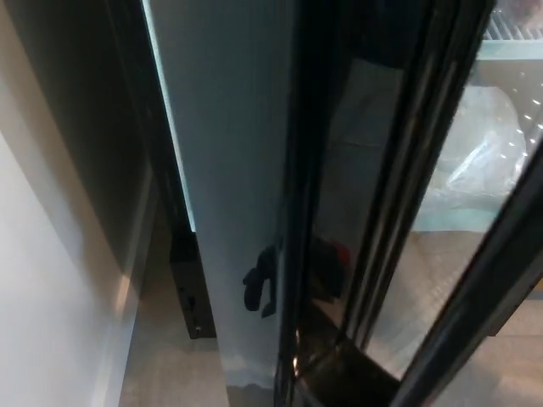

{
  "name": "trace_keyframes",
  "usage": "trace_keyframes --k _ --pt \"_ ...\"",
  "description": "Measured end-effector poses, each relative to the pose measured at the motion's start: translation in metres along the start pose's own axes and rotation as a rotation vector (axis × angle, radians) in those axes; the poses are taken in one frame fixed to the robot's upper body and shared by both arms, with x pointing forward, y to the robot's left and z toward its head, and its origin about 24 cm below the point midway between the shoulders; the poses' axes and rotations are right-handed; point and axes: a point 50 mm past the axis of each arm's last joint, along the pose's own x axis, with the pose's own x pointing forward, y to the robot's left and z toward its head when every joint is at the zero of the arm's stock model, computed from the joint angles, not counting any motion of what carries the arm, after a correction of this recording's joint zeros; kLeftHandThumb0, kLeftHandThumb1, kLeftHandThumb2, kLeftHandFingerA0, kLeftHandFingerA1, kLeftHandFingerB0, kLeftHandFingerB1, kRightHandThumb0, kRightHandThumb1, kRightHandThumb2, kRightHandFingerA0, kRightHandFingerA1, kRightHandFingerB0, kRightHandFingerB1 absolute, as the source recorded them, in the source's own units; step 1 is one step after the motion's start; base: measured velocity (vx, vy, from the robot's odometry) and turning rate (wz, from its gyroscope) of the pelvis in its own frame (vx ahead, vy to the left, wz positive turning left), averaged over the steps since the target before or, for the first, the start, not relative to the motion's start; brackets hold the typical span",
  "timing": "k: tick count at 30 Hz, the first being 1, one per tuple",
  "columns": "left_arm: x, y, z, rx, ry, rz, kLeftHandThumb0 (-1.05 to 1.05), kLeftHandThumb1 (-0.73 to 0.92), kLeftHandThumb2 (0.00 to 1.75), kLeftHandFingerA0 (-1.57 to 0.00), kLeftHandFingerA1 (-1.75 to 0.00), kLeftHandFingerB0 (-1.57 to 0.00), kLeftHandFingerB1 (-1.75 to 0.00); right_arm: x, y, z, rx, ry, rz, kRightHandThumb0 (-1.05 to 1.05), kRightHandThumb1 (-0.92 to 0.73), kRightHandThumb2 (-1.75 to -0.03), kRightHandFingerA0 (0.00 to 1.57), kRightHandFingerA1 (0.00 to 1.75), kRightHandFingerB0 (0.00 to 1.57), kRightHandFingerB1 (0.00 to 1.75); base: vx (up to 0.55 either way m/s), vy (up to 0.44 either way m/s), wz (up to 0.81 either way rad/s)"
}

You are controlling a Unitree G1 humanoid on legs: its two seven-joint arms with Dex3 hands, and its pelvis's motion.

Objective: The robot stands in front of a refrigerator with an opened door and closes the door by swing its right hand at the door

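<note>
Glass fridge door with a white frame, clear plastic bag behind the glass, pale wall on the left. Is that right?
No: the door frame is black, not white, as the head view shows. The plastic bag behind the glass and pale wall are right.

Door (pixel 229 170): pale grey-blue panel, glossy black frame (pixel 399 195). Hand (pixel 261 284): black. Wall (pixel 42 280): off-white. Floor (pixel 170 365): grey-beige. Shelf (pixel 513 30): white wire. Bag (pixel 484 161): clear, whitish. Small red spot (pixel 339 253) was reflected in the glass.
</note>
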Motion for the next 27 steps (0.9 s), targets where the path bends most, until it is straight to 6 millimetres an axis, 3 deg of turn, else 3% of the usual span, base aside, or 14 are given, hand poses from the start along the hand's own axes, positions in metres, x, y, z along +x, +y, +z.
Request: trace_keyframes --k 5,6,10,11,12,15,16,17,18,19,26,27 --pt "0.000 -0.002 -0.001 0.011 0.000 -0.007 -0.57 0.63 0.97 -0.34 -0.59 -0.28 -0.53 -0.003 -0.003 0.005 0.024 -0.091 -0.086 -0.74 -0.91 -0.68 0.20 0.30 0.19 0.28 0.00 0.000 0.00" --pt "0.000 -0.002 -0.001 0.012 0.000 -0.008 -0.57 0.63 0.97 -0.35 -0.60 -0.28 -0.53 -0.004 -0.003 0.007 0.031 -0.128 -0.112 -0.35 -0.54 -1.11 0.00 0.48 0.00 0.47 0.00 0.000 0.00" --pt "0.000 -0.003 -0.002 0.014 0.000 -0.010 -0.57 0.63 0.98 -0.36 -0.61 -0.27 -0.53 -0.014 -0.002 0.012 0.057 -0.253 -0.179 -0.34 -0.57 -1.12 0.00 0.48 0.00 0.48 0.00 0.000 0.00" --pt "0.000 -0.003 -0.002 0.014 0.001 -0.011 -0.57 0.63 0.98 -0.35 -0.60 -0.27 -0.53 -0.015 -0.002 0.012 0.062 -0.269 -0.186 -0.74 -0.71 -1.03 0.11 0.45 0.02 0.38 0.00 0.000 0.00" --pt "0.000 -0.003 -0.002 0.014 0.001 -0.011 -0.56 0.63 0.97 -0.35 -0.60 -0.27 -0.53 -0.018 -0.001 0.013 0.066 -0.290 -0.193 -0.69 -0.91 -0.69 0.12 0.25 0.10 0.22 0.00 0.000 0.00" --pt "0.000 -0.004 -0.002 0.015 0.001 -0.013 -0.57 0.63 0.96 -0.34 -0.59 -0.28 -0.53 -0.029 0.001 0.018 0.090 -0.382 -0.220 -0.69 -0.91 -0.70 0.11 0.24 0.10 0.22 0.00 0.000 0.00" --pt "0.000 -0.004 -0.002 0.015 -0.001 -0.014 -0.56 0.63 0.96 -0.34 -0.60 -0.27 -0.53 -0.033 0.002 0.021 0.099 -0.419 -0.230 -0.73 -0.73 -1.06 0.05 0.43 0.03 0.37 0.00 0.000 0.00" --pt "0.000 -0.004 -0.001 0.014 -0.002 -0.014 -0.56 0.63 0.96 -0.34 -0.60 -0.27 -0.53 -0.037 0.001 0.025 0.106 -0.447 -0.238 -0.73 -0.73 -1.06 0.05 0.43 0.03 0.37 0.00 0.000 0.00" --pt "0.000 -0.005 -0.001 0.014 -0.003 -0.015 -0.56 0.62 0.97 -0.36 -0.60 -0.28 -0.53 -0.040 0.001 0.027 0.113 -0.471 -0.245 -0.70 -0.91 -0.70 0.10 0.25 0.10 0.23 0.00 0.000 0.00" --pt "0.000 -0.005 -0.001 0.014 -0.003 -0.015 -0.57 0.63 0.97 -0.35 -0.60 -0.28 -0.53 -0.042 0.001 0.029 0.117 -0.487 -0.251 -0.70 -0.70 -1.03 0.02 0.40 0.04 0.38 0.00 0.000 0.00" --pt "0.000 -0.007 0.000 0.014 -0.007 -0.019 -0.57 0.62 0.97 -0.34 -0.60 -0.26 -0.52 -0.076 0.000 0.062 0.187 -0.728 -0.320 -0.67 -0.68 -1.01 0.02 0.31 0.02 0.32 0.00 0.000 0.00" --pt "0.000 -0.007 0.000 0.015 -0.006 -0.020 -0.55 0.62 0.97 -0.35 -0.60 -0.25 -0.52 -0.078 -0.001 0.065 0.194 -0.748 -0.326 -0.72 -0.67 -0.99 0.02 0.30 0.11 0.34 0.00 0.000 0.00"
